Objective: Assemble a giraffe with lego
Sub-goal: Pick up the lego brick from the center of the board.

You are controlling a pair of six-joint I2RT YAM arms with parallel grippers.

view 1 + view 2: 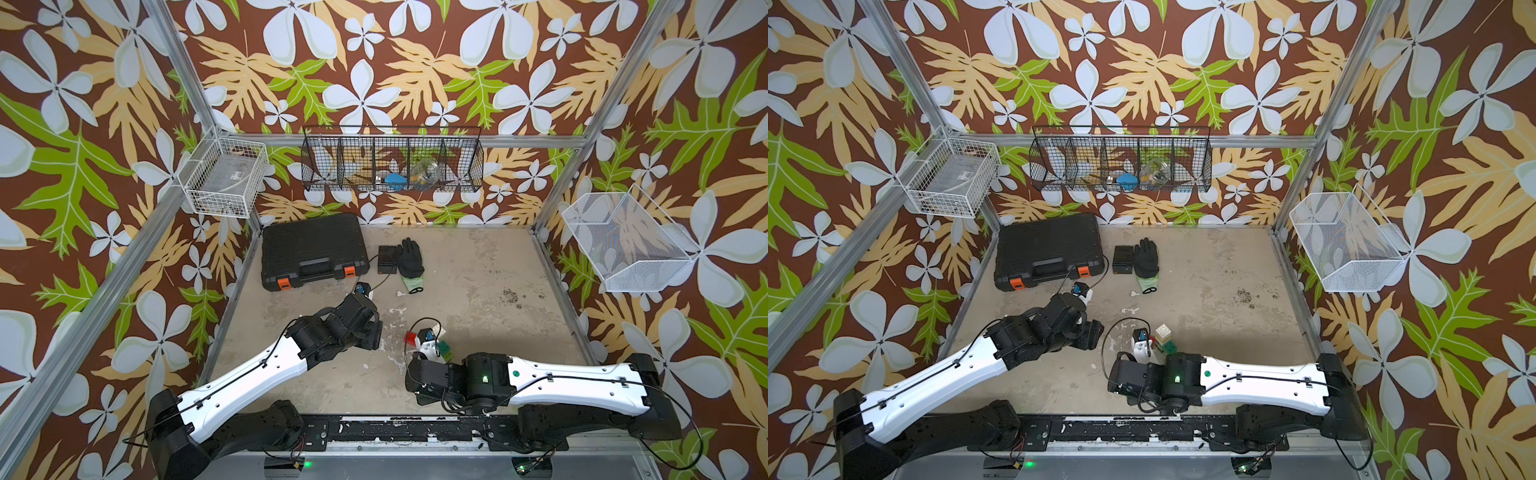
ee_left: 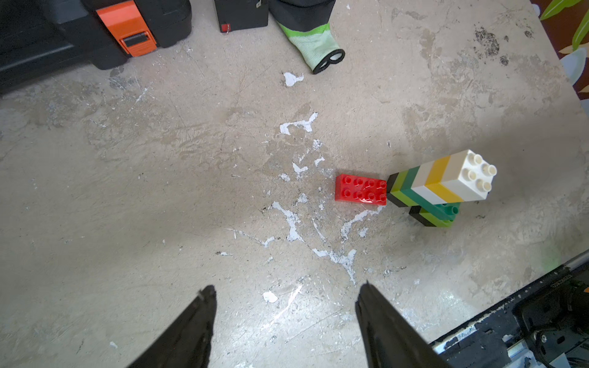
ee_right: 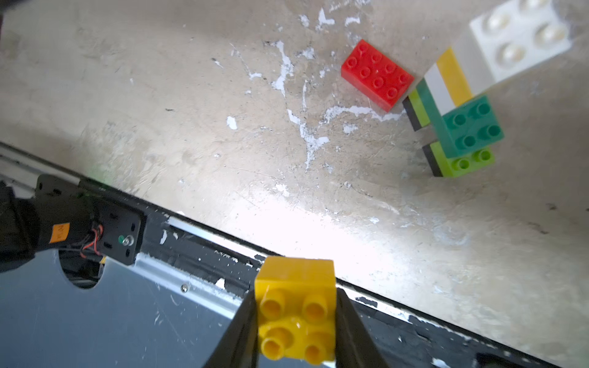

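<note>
Right wrist view: yellow brick in right hand

Bright, even light, soft shadows; glare whitens the tabletop in the right wrist view.

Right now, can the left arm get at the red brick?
Probably yes. The left gripper is open, with only bare floor between it and the red brick. One end sits hard by the giraffe, so grip across its long sides. The right gripper, shut on a yellow brick, hangs over the rail.
</note>
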